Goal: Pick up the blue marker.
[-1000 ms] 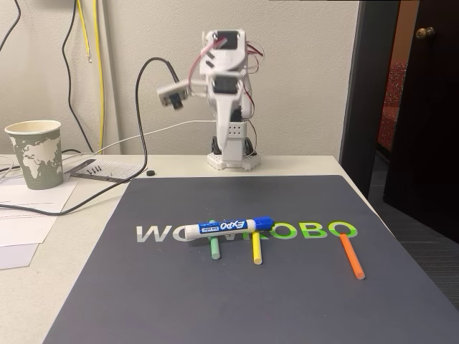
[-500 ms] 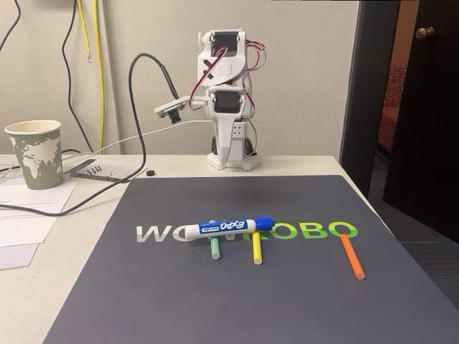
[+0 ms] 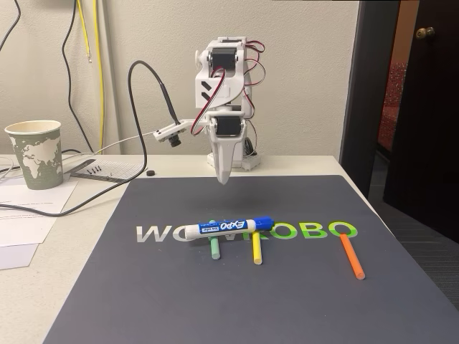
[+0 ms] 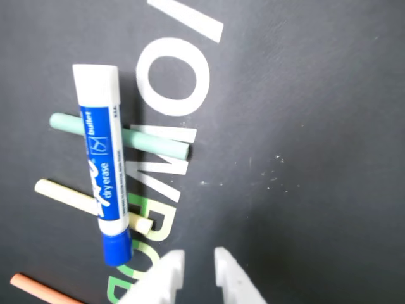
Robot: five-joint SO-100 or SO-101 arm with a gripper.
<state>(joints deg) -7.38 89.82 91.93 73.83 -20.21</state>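
On the dark mat we find the thick white-barrelled blue marker lying across the green stick and yellow stick; the white gripper, slightly parted and empty, hangs above.

You have open air between the gripper and the dark mat; nothing hangs in that gap. The blue marker lies across the green stick and the yellow stick, touching both, so your fingers would meet those sticks on the near side. In the wrist view the mat far to the right of the marker is bare. The orange stick lies well apart, to the right in the fixed view. The paper cup and black cable stay off the mat at its left
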